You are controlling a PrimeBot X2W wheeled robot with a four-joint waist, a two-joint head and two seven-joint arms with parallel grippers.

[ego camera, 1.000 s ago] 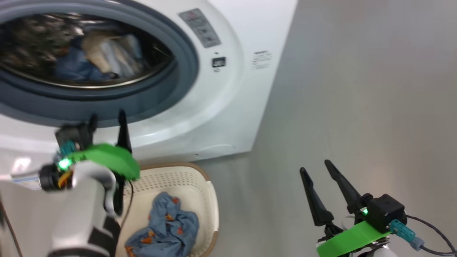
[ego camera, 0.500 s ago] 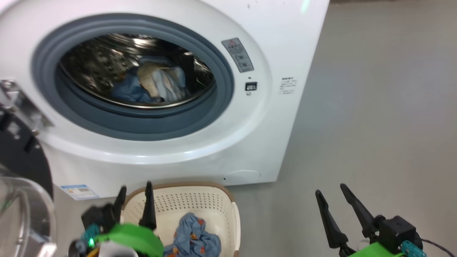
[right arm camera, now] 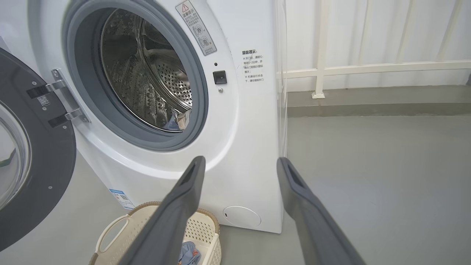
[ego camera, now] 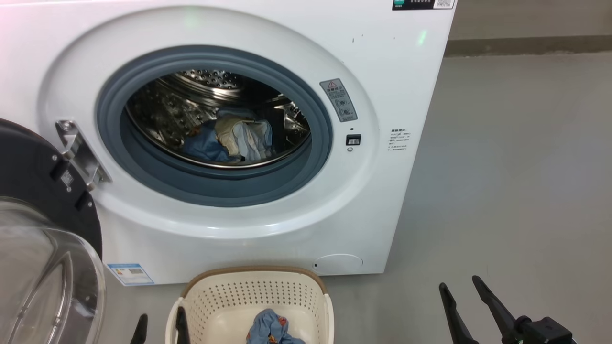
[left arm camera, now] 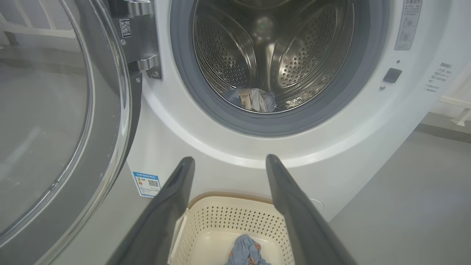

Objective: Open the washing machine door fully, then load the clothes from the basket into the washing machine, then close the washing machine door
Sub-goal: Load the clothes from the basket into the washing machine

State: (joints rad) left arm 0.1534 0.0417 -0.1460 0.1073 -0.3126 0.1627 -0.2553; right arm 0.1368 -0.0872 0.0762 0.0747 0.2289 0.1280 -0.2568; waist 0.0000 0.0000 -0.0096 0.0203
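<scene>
Both wide open and empty: left gripper, right gripper. Clothes sit in the basket, near side of the washing machine; its door hangs open at left. Laundry, maybe shirts, lies in the drum.

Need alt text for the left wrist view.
The open left claw points at the white washing machine, its door swung open at left, some laundry in the drum. Below, the cream basket holds blue patterned clothes.

One washing machine, one door, one basket, two bundles of clothes, one left gripper, one right gripper
</scene>
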